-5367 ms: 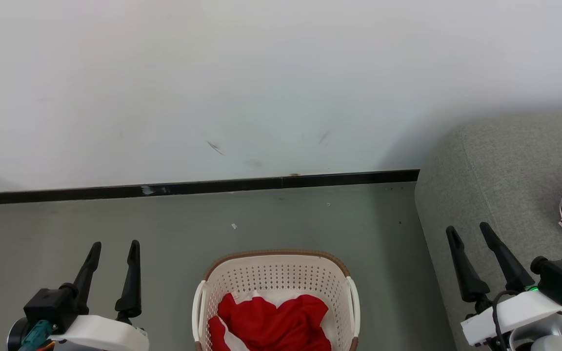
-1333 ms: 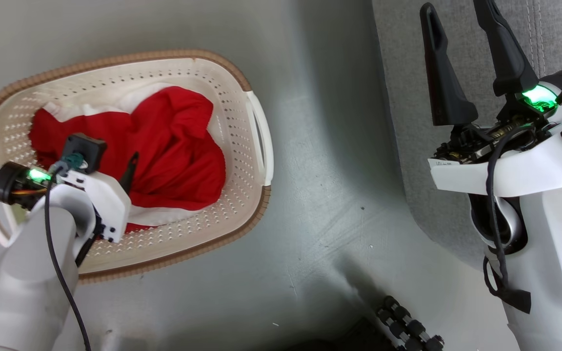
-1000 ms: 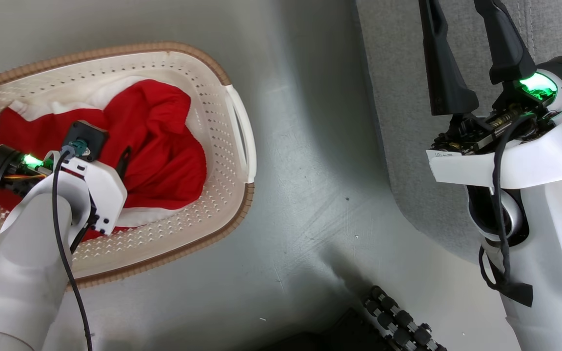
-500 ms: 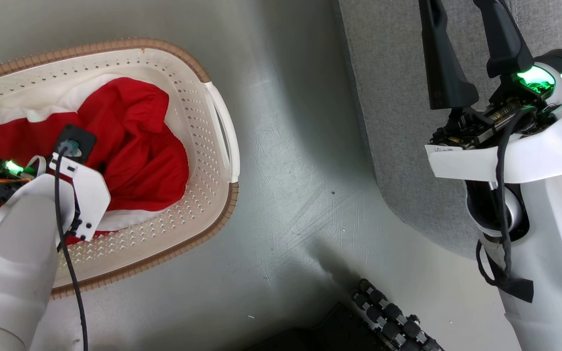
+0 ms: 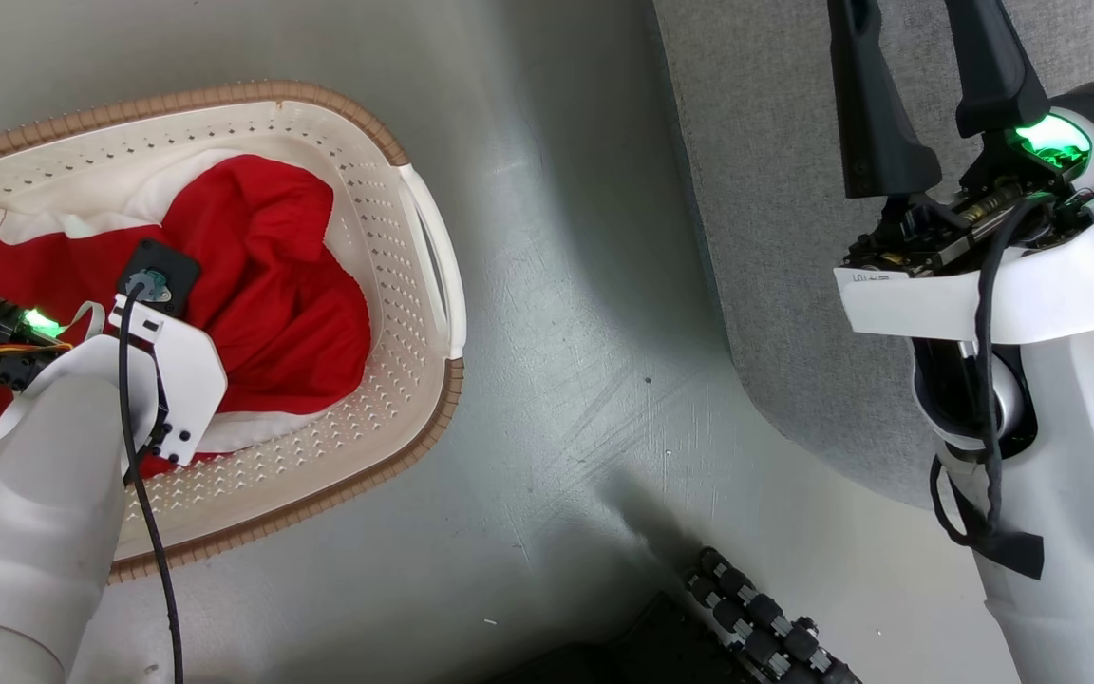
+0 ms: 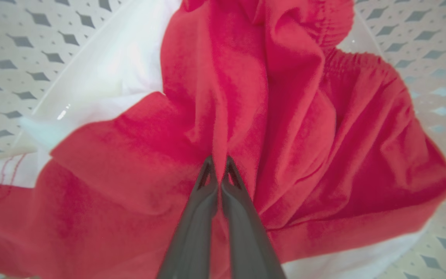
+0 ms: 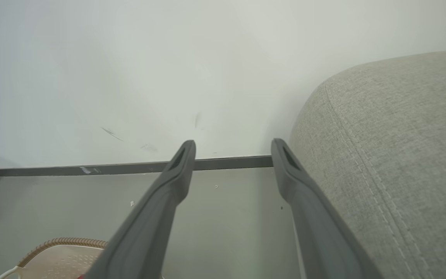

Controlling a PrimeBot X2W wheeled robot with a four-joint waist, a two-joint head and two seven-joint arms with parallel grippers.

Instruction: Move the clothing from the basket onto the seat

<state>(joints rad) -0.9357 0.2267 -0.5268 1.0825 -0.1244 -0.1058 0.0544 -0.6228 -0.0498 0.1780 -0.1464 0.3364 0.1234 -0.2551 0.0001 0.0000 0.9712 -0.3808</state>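
1. Since a second ago, the left tool (image 6: 218, 162) has gone from spread fingers to pinched. The head camera has shifted a little; basket and clothing lie as before.
2. Left tool state: clenched. Both fingertips press together on a raised fold of the red clothing (image 6: 285, 128), with fabric bunched around the tips.
3. Clothing location: inside the basket (image 5: 386, 152), directly under the left tool. Red fabric spreads to both sides of the fingers, with white fabric beyond it along the basket wall.
4. The basket stands on the grey floor (image 5: 556, 380); its perforated wall surrounds the left tool.
5. Right tool (image 7: 233, 144) state: released, fingers wide apart, nothing between them, held in the air.
6. The seat (image 7: 393, 135) lies just to the right of the right tool's right finger. Floor and white wall (image 7: 168, 58) are ahead of its tips. The basket rim is at its lower left, well apart.
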